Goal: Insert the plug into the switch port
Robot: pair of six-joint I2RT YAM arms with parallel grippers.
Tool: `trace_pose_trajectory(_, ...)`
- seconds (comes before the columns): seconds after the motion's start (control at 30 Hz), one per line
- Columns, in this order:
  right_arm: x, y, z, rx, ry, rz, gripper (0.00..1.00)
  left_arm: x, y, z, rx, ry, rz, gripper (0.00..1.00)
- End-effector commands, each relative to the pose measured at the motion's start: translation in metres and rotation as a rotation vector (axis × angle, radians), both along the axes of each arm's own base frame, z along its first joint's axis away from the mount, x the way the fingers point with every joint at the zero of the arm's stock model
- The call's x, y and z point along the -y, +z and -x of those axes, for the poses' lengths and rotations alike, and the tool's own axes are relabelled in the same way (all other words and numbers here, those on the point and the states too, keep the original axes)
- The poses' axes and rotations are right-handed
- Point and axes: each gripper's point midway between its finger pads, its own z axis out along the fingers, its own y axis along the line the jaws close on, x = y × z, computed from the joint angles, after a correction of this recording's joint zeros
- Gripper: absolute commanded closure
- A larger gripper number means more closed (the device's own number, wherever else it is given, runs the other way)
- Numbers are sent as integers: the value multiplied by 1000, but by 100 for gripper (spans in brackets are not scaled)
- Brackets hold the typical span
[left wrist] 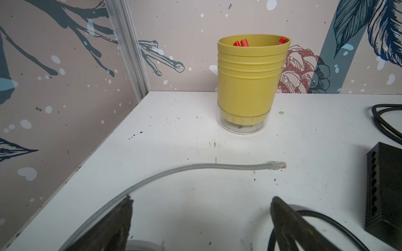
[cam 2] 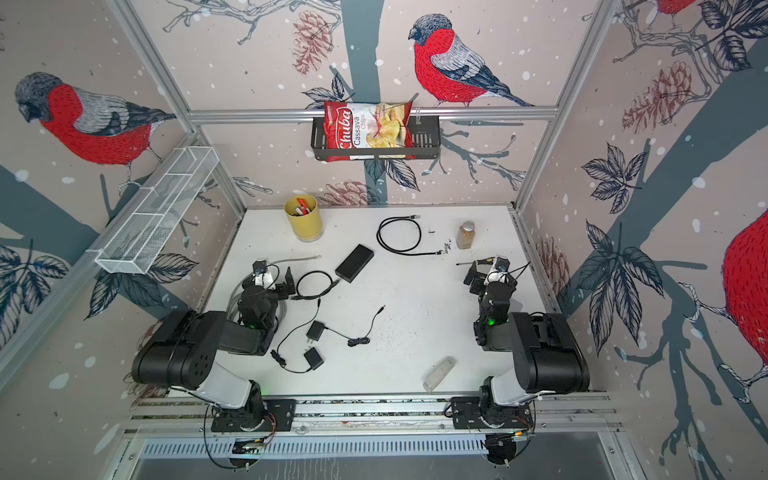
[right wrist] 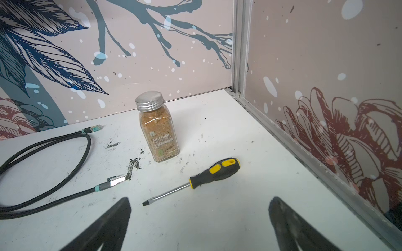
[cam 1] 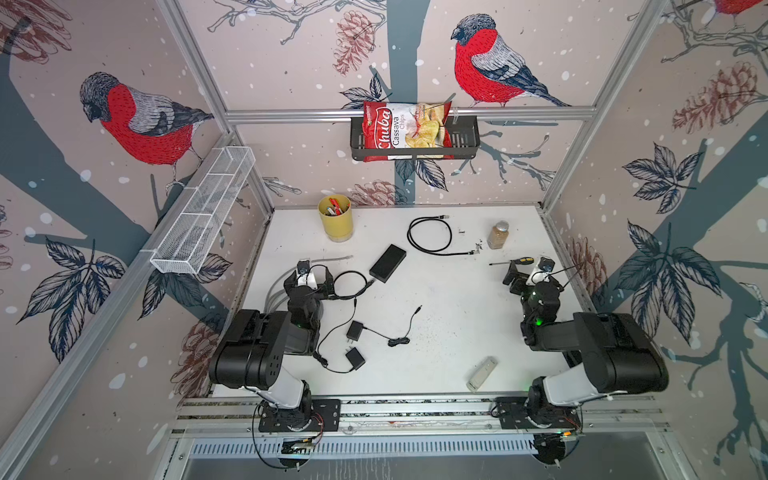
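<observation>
A: What does the plug look like?

B: In the left wrist view the plug (left wrist: 279,166) is clear with copper-coloured contacts, on the end of a grey cable (left wrist: 195,168). It lies flat below and right of the frame's centre, pointing right.

A: And the switch?

B: The switch (left wrist: 382,191) is a black box at the right edge, well apart from the plug, with a row of ports on the side facing it.

A: The surface?

B: A white table (cam 1: 457,299), scuffed and speckled. In a top view two black adapters (cam 1: 355,330) with thin leads and a grey bar (cam 1: 482,373) lie toward the lower edge. Higher up are a black cable loop (cam 1: 430,235), a screwdriver (right wrist: 214,173), a spice jar (right wrist: 158,128) and a yellow cup (left wrist: 245,82). The walls carry bird wallpaper. A wire tray (cam 1: 203,208) hangs at the upper left, and a basket (cam 1: 465,143) at the top centre holds a chip bag (cam 1: 405,129).

A: The fingers?

B: The left gripper (left wrist: 201,206) is spread wide and holds nothing. The grey cable runs past its finger at the lower left; I cannot tell whether they touch. The right gripper (right wrist: 200,204) is just as wide and empty, over bare table below the screwdriver's tip.
</observation>
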Motion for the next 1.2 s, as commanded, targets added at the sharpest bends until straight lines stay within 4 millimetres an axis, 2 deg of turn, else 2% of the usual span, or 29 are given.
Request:
trace_pose_trajectory(0.0,-1,3,-1,8,8,11,0,0,15,-2,61,1,5,3)
trace_pose_trajectory(1.03,-1,6,-2,16,12,8,1,0,15,-3,61,-1,5,3)
trace_pose_trajectory(1.1,13,17,-9,17,-74,-12,1,0,15,-3,60,-1,6,3)
trace_pose_trajectory(1.13,23,10,-11,-64,-126,-39,1,-2,16,-4,61,3,13,3)
trace_pose_trajectory(1.17,34,12,-16,-117,-179,-89,0,-3,18,-6,56,3,26,4)
